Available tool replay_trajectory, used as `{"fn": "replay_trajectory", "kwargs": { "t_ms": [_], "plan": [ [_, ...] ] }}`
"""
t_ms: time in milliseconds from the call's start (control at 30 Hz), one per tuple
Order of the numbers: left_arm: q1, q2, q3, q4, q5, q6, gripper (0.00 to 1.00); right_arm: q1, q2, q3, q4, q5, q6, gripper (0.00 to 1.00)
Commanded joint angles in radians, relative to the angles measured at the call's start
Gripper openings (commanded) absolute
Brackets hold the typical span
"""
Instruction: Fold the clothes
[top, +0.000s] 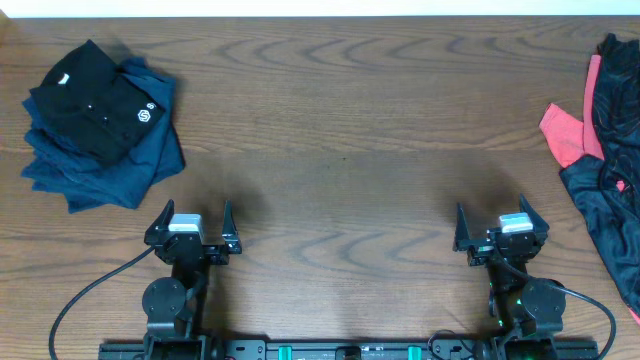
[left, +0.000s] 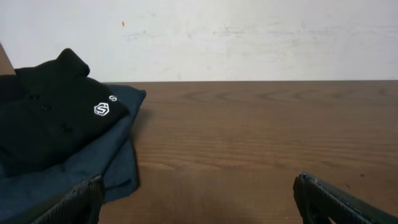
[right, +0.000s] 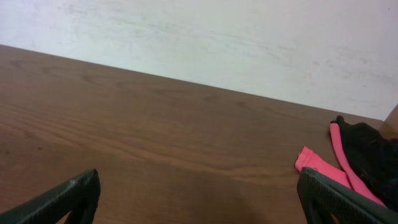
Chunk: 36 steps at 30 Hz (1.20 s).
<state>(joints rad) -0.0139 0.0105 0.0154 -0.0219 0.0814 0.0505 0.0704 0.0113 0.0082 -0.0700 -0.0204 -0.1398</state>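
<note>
left gripper (top: 198, 208) and right gripper (top: 491, 206) gape wide, empty; black jersey (top: 606, 215) lies crumpled at far right.

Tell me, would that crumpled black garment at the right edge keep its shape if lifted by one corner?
Probably not: the black garment lies in loose, uneven folds, so it would likely hang limp. It looks thin, so it is probably light. The coral-red fabric lying against it might get dragged along.
</note>
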Motion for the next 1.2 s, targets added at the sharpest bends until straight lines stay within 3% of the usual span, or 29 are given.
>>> {"fn": "replay_trajectory", "kwargs": {
  "t_ms": [0,433,767,1000,1167],
  "plan": [
    [0.004,-0.005,-0.011,-0.040,0.011,0.009,0.98,0.002,0.000,-0.003,-0.002,-0.006,-0.011,0.99],
    [0.004,-0.005,-0.011,-0.041,0.011,0.008,0.98,0.002,0.000,-0.003,-0.002,-0.007,-0.009,0.99],
    [0.004,0.014,0.055,-0.108,0.015,-0.030,0.98,0.002,0.002,0.023,-0.006,0.037,0.117,0.99],
    [0.004,0.209,0.248,-0.213,0.015,-0.075,0.98,0.002,0.094,0.161,-0.085,0.127,0.147,0.99],
    [0.004,0.435,0.425,-0.312,0.015,-0.075,0.98,0.002,0.274,0.326,-0.157,0.130,0.147,0.99]
  ]
}}
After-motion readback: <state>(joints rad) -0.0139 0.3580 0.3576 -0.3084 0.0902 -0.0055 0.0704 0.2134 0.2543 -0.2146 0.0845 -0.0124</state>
